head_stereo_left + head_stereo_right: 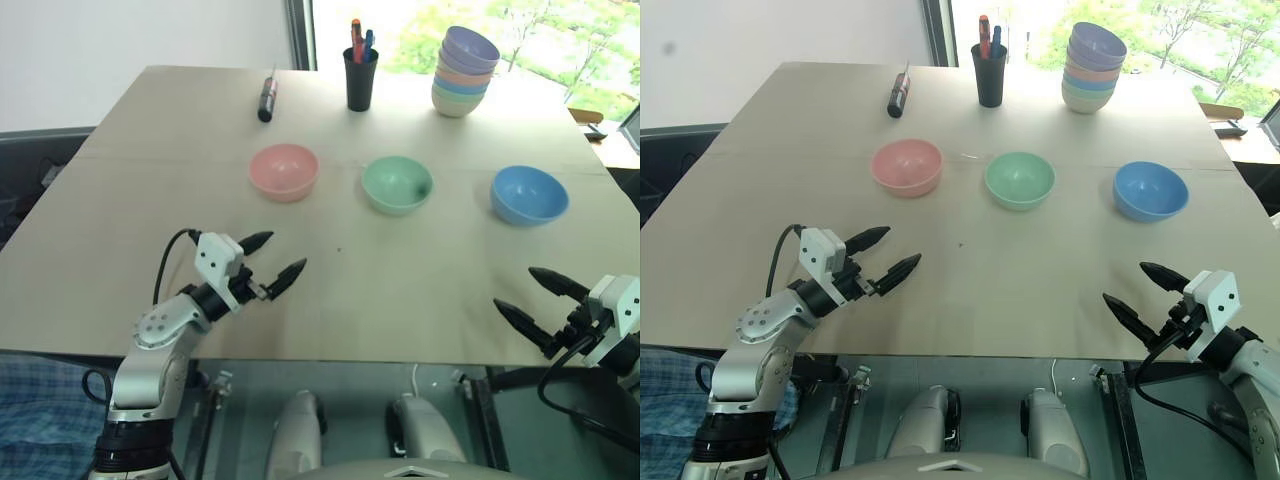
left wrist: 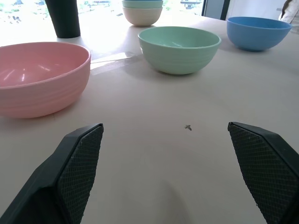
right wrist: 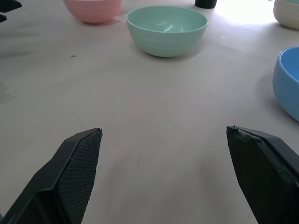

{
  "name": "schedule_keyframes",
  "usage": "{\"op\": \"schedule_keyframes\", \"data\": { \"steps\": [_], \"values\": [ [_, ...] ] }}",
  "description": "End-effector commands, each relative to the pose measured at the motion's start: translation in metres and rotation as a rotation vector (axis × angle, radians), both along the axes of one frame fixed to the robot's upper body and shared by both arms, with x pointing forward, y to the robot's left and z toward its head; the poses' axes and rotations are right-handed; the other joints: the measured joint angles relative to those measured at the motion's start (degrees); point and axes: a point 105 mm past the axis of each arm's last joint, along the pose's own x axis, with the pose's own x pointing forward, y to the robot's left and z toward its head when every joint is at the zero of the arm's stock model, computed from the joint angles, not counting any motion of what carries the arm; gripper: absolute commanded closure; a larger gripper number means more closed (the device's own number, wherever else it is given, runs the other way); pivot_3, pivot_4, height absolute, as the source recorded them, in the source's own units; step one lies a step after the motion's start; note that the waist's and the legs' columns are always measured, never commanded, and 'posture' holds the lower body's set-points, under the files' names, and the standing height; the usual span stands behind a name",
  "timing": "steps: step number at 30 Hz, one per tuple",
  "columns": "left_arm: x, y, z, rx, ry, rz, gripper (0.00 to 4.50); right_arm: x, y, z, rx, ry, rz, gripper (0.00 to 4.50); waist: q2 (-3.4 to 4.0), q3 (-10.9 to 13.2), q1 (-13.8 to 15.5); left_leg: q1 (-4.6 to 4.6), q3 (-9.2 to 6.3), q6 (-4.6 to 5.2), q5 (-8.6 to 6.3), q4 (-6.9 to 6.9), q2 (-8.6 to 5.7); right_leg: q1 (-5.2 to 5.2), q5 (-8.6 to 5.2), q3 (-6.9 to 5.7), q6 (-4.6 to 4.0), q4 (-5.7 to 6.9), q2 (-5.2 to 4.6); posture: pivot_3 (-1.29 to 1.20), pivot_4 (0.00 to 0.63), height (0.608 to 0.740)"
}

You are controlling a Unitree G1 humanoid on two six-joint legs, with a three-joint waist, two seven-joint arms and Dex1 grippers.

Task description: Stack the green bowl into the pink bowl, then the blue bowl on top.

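While nothing is stacked yet, pink bowl (image 1: pixel 284 171), green bowl (image 1: pixel 397 184), blue bowl (image 1: pixel 529 194) sit apart in row on tabletop (image 1: pixel 150 200). Left end effector (image 1: pixel 271 262) and right end effector (image 1: pixel 535 298) gape wide, empty. Bowls likely light, rigid, slippery; pinch rim.

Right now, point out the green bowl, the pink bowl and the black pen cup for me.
green bowl (image 1: pixel 397 184), left eye view, on its inner hollow.
pink bowl (image 1: pixel 283 170), left eye view, on its inner hollow.
black pen cup (image 1: pixel 360 82), left eye view, on its outer wall.
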Motion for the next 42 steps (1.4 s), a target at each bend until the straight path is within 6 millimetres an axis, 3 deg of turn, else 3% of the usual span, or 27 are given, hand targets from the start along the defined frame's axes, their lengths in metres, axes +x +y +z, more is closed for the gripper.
{"op": "schedule_keyframes", "data": {
  "steps": [1, 26, 32, 37, 42],
  "values": [
    [0.000, 0.001, 0.014, -0.019, -0.073, -0.004, 0.00, -0.003, 0.000, 0.011, -0.010, -0.045, 0.012, 0.02, 0.00, 0.00, 0.00, 0.00, 0.00, 0.00, 0.00, 0.00, 0.00, 0.00, 0.00, 0.00, 0.00, 0.00, 0.00, 0.00, 0.150, 0.740],
    [0.006, -0.006, 0.009, -0.044, -0.086, -0.017, 0.00, -0.005, 0.008, 0.021, -0.004, -0.085, 0.066, 0.02, 0.01, -0.04, 0.04, 0.01, 0.00, 0.00, 0.00, 0.02, 0.00, 0.01, 0.00, 0.00, 0.00, 0.02, 0.01, 0.00, 0.150, 0.740],
    [0.014, -0.006, -0.003, 0.057, -0.063, 0.004, 0.00, -0.013, 0.030, 0.052, 0.093, -0.232, 0.152, 0.02, 0.04, -0.06, 0.04, 0.01, -0.03, 0.00, 0.00, 0.01, 0.00, 0.01, 0.00, -0.02, 0.01, 0.02, 0.03, 0.00, 0.150, 0.740],
    [0.040, 0.003, -0.014, 0.279, -0.070, 0.114, 0.00, -0.013, 0.044, 0.067, 0.149, -0.270, 0.188, 0.02, 0.00, -0.09, 0.25, 0.01, -0.04, 0.00, 0.00, 0.05, -0.01, 0.04, 0.01, -0.03, 0.01, 0.02, 0.02, 0.00, 0.150, 0.740],
    [0.074, 0.002, 0.019, 0.377, -0.159, 0.190, 0.00, -0.013, 0.054, 0.072, 0.168, -0.278, 0.205, 0.02, -0.03, -0.09, 0.73, -0.05, -0.13, 0.00, 0.00, 0.08, -0.01, 0.04, 0.01, -0.11, 0.01, 0.03, 0.03, 0.00, 0.150, 0.740]
  ]
}}
